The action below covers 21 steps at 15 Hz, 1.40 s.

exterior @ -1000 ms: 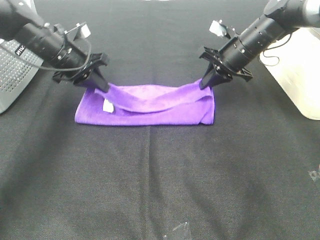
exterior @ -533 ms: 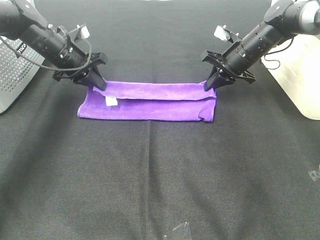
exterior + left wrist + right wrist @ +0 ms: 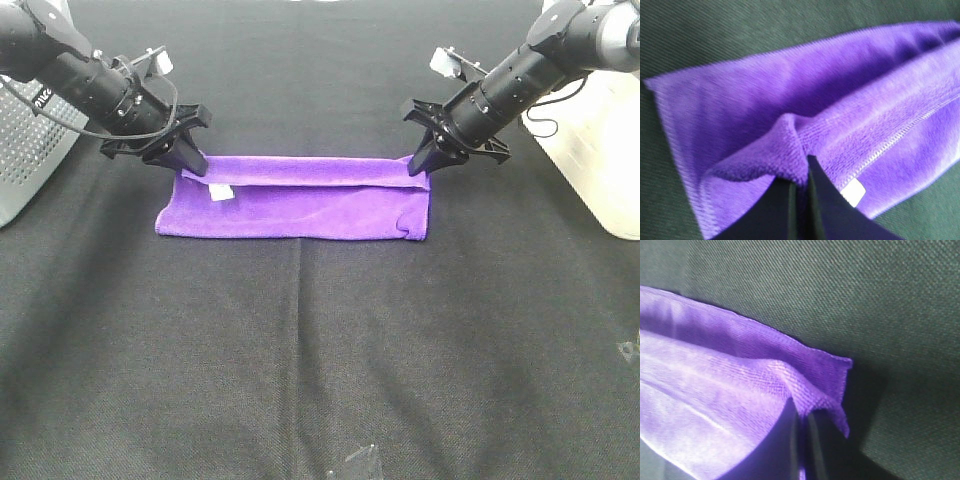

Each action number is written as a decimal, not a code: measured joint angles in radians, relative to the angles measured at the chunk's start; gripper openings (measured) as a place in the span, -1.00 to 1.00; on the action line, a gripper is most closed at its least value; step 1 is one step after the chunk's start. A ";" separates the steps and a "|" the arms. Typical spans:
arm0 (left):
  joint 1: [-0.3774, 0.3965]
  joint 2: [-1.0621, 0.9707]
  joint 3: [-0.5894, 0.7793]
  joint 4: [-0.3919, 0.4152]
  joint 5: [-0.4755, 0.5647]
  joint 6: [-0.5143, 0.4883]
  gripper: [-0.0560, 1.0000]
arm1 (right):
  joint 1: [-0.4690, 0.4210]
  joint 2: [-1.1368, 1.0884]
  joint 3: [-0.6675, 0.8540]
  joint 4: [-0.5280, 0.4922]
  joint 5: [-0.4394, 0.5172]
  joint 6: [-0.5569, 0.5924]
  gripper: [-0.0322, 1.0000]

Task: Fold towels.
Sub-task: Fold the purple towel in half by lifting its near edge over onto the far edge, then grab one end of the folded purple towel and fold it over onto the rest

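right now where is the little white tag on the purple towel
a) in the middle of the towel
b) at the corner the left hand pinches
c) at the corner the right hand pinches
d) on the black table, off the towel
B: the white tag lies on the purple towel right beside the left hand, which pinches that corner. No tag shows at the right hand.

Upper left, left arm (image 3: 85, 78) was matte black, ribbed, cylindrical, trailing thin black cable (image 3: 70, 127); right arm (image 3: 520, 70) alike. Pointed black left gripper (image 3: 195, 168), right gripper (image 3: 418, 166).
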 joint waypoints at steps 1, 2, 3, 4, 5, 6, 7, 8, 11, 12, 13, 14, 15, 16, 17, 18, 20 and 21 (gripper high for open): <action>0.000 0.000 0.000 0.000 -0.003 -0.001 -0.89 | 0.000 0.001 0.000 0.013 0.001 0.000 -0.86; 0.000 0.000 0.000 0.000 -0.009 -0.001 -0.89 | 0.000 0.001 0.000 0.019 0.001 0.000 -0.80; 0.000 0.000 0.000 0.000 -0.016 -0.001 -0.88 | 0.000 0.001 0.000 0.022 0.001 0.000 -0.74; 0.000 0.000 0.000 0.002 -0.024 -0.001 -0.85 | 0.001 0.001 0.000 0.022 0.001 0.000 -0.66; 0.000 0.000 0.000 0.007 -0.027 -0.001 -0.80 | 0.001 0.001 0.000 0.022 0.001 0.000 -0.58; 0.000 0.000 0.000 0.007 -0.027 -0.001 -0.80 | 0.001 0.001 0.000 0.022 0.001 0.000 -0.58; 0.000 0.000 0.000 0.017 -0.031 -0.001 -0.71 | 0.001 0.001 0.000 0.017 0.001 0.000 -0.52; 0.000 0.000 0.000 0.032 -0.038 -0.001 -0.62 | 0.001 0.001 0.000 0.009 0.001 0.000 -0.47; 0.000 0.000 0.000 0.074 -0.048 -0.001 -0.24 | 0.001 0.001 0.000 -0.041 0.001 0.000 -0.25; 0.000 0.000 0.000 0.101 -0.050 -0.030 -0.02 | 0.001 0.001 0.000 -0.060 0.001 0.001 -0.11; 0.000 0.000 0.000 0.139 -0.052 -0.065 0.15 | 0.001 0.001 0.000 -0.074 0.001 0.001 0.12; 0.000 0.000 0.000 0.178 -0.052 -0.105 0.30 | 0.001 0.001 0.000 -0.084 0.003 0.001 0.28; 0.000 0.000 0.000 0.204 -0.045 -0.135 0.41 | 0.001 0.001 -0.005 -0.090 0.022 0.001 0.40; 0.000 -0.002 0.000 0.211 -0.026 -0.147 0.47 | 0.001 0.001 -0.014 -0.092 0.049 0.001 0.44; 0.002 -0.002 -0.007 0.216 0.027 -0.153 0.50 | 0.001 -0.002 -0.030 -0.095 0.096 0.001 0.47; 0.005 -0.002 -0.026 0.218 0.093 -0.155 0.52 | 0.001 -0.015 -0.035 -0.098 0.147 0.001 0.48; 0.026 -0.007 -0.064 0.215 0.182 -0.156 0.52 | 0.001 -0.063 -0.045 -0.119 0.237 0.006 0.48; 0.045 -0.007 -0.073 0.207 0.211 -0.156 0.52 | 0.001 -0.088 -0.046 -0.130 0.271 0.018 0.48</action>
